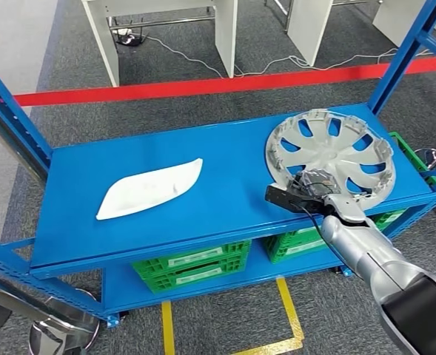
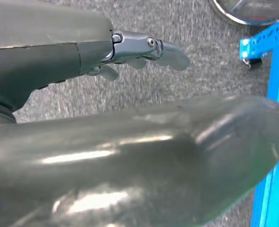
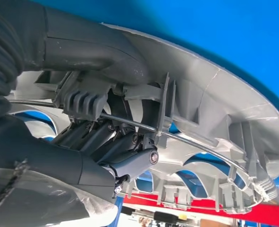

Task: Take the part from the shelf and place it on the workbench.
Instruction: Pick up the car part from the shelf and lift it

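A silver hubcap [image 1: 338, 140] lies ribbed side up at the right end of the blue shelf [image 1: 232, 177]. My right hand [image 1: 310, 188] grips its near rim. In the right wrist view the thumb [image 3: 94, 47] lies along the outer face of the hubcap [image 3: 209, 104] and the dark fingers [image 3: 130, 161] are tucked into its ribbed inner side. A white elongated part [image 1: 148, 188] lies flat on the shelf's left half, untouched. My left hand [image 2: 145, 49] hangs beside the shelf over the grey carpet, fingers stretched out, holding nothing.
Green crates [image 1: 193, 262] sit on the lower shelf level. Blue uprights [image 1: 14, 126] stand at the shelf's corners. A red floor line [image 1: 204, 87] and white table legs [image 1: 109, 37] lie beyond the shelf. Yellow floor marking [image 1: 291, 310] runs in front of it.
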{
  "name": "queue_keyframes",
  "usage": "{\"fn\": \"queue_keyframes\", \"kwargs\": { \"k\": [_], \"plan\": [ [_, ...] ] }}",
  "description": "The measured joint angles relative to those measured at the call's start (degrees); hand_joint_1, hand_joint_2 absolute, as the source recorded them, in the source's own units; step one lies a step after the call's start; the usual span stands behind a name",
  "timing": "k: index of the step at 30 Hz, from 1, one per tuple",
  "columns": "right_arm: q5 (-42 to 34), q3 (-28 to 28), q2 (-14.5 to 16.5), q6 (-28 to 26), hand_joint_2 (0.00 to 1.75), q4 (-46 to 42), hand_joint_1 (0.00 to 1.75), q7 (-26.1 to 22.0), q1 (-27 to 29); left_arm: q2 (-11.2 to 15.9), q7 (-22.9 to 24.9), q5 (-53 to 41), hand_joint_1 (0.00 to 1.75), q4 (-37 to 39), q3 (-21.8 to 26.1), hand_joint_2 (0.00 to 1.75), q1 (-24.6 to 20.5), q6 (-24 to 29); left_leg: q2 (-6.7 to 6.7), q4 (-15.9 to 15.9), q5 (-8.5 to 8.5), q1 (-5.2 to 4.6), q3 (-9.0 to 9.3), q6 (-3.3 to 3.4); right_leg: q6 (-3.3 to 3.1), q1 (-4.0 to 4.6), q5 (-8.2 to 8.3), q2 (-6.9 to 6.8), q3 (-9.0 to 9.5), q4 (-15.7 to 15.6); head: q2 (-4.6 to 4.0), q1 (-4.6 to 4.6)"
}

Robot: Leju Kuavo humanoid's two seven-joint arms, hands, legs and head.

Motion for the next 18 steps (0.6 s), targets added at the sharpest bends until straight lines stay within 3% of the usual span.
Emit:
{"fn": "queue_keyframes", "kwargs": {
  "k": [2,4,7,8,9,10,12,13,14,18],
  "plan": [
    [0.0,0.1,0.0,0.0,1.75,0.0,1.75,0.0,-0.2,0.0,0.0,0.0,0.00,0.0,0.0,0.00,0.0,0.0,-0.09,0.1,-0.10,0.15,0.01,-0.61,-0.65,-0.06,0.24,-0.08,0.02,-0.2,0.01,0.00],
    [0.0,0.2,0.1,0.0,1.75,0.0,1.75,0.0,-0.5,0.0,0.0,0.0,0.00,0.0,0.0,0.00,0.0,0.0,-0.14,3.0,-2.19,0.24,-1.15,-1.18,-1.32,-0.31,0.48,-0.26,0.13,-0.5,0.01,-0.19],
    [0.0,0.2,0.1,0.0,1.75,0.0,1.75,0.0,-0.5,0.0,0.0,0.0,0.00,0.0,0.0,0.00,0.1,0.0,-0.13,14.0,-7.64,0.36,-5.89,-1.73,-1.67,-0.37,0.52,-0.47,0.06,-0.5,0.01,-0.37],
    [0.0,0.2,0.1,0.0,1.75,0.0,1.75,0.0,-0.4,0.0,0.0,0.0,0.00,0.0,0.0,0.00,0.2,0.0,-0.13,16.2,-8.10,0.38,-6.80,-1.79,-1.68,-0.36,0.52,-0.48,0.04,-0.5,0.01,-0.37],
    [0.0,0.2,0.1,0.0,1.75,0.0,1.75,0.0,-0.4,0.0,0.0,0.0,0.00,0.0,0.0,0.00,0.2,0.0,-0.13,16.1,-7.36,0.39,-6.69,-1.80,-1.66,-0.37,0.53,-0.47,0.06,-0.5,0.01,-0.39],
    [0.0,0.2,0.1,0.1,1.75,0.0,1.75,0.1,-0.4,0.1,0.0,0.0,0.00,0.0,0.0,0.00,0.3,0.0,-0.13,13.8,-5.61,0.41,-5.56,-1.75,-1.62,-0.38,0.53,-0.45,0.11,-0.4,0.01,-0.39],
    [0.0,0.2,0.1,0.1,1.75,0.0,1.75,0.1,-0.5,0.1,0.0,0.0,0.00,0.0,0.0,0.00,0.2,0.0,-0.15,5.9,-1.66,0.42,-1.87,-1.52,-1.35,-0.31,0.47,-0.40,0.15,-0.3,0.01,-0.38],
    [0.0,0.2,0.1,0.1,1.75,0.0,1.75,0.1,-0.5,0.1,0.0,0.0,0.00,0.0,0.0,0.00,0.2,0.0,-0.15,2.8,-0.62,0.38,-0.52,-1.33,-1.10,-0.21,0.47,-0.37,0.00,-0.1,0.01,-0.38],
    [0.0,0.2,0.1,0.1,1.75,0.0,1.75,0.1,-0.5,0.1,0.0,0.0,0.00,0.0,0.0,0.00,0.2,0.0,-0.17,0.9,-0.24,0.31,0.16,-1.13,-0.80,-0.11,0.54,-0.34,-0.19,-0.1,0.01,-0.33],
    [0.0,0.2,0.0,0.0,1.75,0.1,1.75,0.3,-0.5,0.1,0.0,0.0,0.00,0.0,0.0,0.00,0.3,0.0,0.02,-0.1,-0.10,0.25,0.18,0.23,0.38,-0.22,0.19,-0.13,-1.11,0.5,0.01,-0.15]
  ]
}}
